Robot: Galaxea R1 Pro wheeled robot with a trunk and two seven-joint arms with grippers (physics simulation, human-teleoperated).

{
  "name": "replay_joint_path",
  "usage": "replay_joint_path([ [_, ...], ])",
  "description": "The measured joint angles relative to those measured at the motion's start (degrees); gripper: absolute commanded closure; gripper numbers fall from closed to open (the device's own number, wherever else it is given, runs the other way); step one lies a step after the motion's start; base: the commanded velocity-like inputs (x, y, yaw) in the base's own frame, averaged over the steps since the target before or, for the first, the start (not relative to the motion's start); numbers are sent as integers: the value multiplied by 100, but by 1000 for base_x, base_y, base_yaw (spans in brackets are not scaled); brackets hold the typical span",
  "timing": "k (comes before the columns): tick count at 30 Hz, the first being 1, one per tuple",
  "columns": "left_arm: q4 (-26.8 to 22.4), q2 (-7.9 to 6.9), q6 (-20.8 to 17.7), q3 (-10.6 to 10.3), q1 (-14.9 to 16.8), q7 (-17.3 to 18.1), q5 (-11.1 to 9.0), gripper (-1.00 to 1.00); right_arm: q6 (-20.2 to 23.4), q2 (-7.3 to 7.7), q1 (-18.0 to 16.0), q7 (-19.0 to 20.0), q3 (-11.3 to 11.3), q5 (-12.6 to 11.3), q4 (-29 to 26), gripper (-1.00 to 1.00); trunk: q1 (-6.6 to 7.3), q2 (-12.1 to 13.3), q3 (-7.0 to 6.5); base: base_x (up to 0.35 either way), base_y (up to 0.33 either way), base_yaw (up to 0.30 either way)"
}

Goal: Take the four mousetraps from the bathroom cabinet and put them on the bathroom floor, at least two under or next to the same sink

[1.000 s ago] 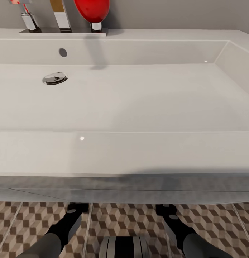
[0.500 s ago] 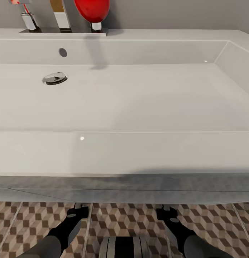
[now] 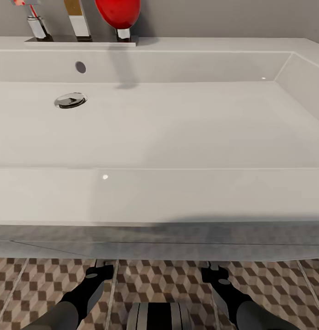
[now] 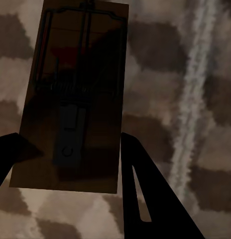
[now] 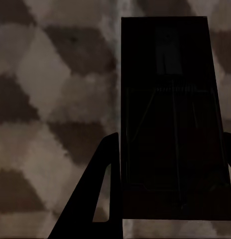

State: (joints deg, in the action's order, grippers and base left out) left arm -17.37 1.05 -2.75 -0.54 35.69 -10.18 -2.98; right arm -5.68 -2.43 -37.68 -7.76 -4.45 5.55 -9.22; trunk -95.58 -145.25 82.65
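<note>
- While the head view looks down over the wide white sink, both arms reach beneath its front edge above the bathroom floor; left gripper and right gripper hang low, side by side.
- Left wrist view: 1 mousetrap sits between the dark jaws, which are closed on its edges, tiles behind.
- Right wrist view: 1 more mousetrap, likewise clamped.
- Count: 2 traps carried, not yet released; I judge 2 others unaccounted for.
</note>
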Motion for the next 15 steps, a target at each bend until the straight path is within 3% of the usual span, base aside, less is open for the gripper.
replay_joint_path([
  [15,6,-1,-17,-1,0,0,-2,100,48,1,-15,1,0,-5,0,100,0,0,0,0,0,0],
])
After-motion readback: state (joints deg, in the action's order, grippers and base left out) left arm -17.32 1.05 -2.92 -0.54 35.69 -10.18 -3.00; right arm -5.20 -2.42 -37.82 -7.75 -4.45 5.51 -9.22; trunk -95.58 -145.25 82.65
